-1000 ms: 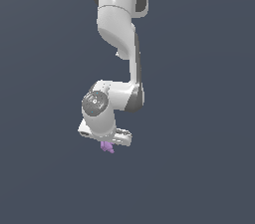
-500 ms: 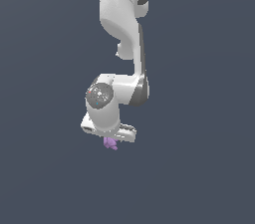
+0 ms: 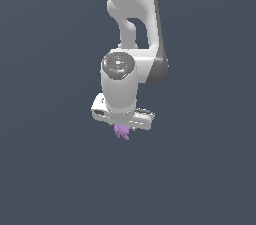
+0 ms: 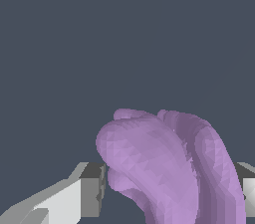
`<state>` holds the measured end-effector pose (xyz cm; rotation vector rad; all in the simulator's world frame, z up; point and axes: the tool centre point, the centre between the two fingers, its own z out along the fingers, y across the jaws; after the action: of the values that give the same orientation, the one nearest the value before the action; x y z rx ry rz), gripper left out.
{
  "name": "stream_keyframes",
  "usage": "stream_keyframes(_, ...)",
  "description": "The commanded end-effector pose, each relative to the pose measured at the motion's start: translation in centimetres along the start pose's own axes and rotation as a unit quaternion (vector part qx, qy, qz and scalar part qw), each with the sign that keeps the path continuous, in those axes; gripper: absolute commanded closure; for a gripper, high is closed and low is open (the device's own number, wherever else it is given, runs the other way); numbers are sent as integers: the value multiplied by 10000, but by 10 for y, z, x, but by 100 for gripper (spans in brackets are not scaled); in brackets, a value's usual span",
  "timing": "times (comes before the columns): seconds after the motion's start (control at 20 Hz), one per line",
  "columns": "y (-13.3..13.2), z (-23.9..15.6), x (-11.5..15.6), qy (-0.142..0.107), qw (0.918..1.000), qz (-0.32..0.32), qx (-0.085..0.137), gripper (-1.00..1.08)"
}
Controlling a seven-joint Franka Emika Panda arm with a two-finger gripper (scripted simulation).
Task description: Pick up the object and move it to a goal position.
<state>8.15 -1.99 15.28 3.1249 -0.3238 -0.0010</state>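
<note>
The object (image 3: 121, 132) is a small light-purple lumpy shape with stubby lobes, hanging just under the white hand of the arm in the exterior view. My gripper (image 3: 122, 130) is shut on it, and its fingers are mostly hidden behind the hand. In the wrist view the object (image 4: 169, 168) fills the space between the two fingertips (image 4: 92, 188), which press on either side of it. No goal marker shows in either view.
The white arm (image 3: 131, 29) rises from the hand, bends off to the right at a joint, then goes on up to the top edge of the exterior view. Everything around it is a flat dark grey-blue background, with no surface or edge to be made out.
The arm with the object has drifted toward the exterior view's right and upward over the last second. The grip on the object looks unchanged.
</note>
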Motion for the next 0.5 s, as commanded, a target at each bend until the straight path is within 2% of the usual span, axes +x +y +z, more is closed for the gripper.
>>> stream_keyframes(0.0, -14, -26, -9, 3, 10000, -2, 1, 108)
stream_keyframes(0.45, -65, -119, -39, 5, 10000, -1, -6, 108)
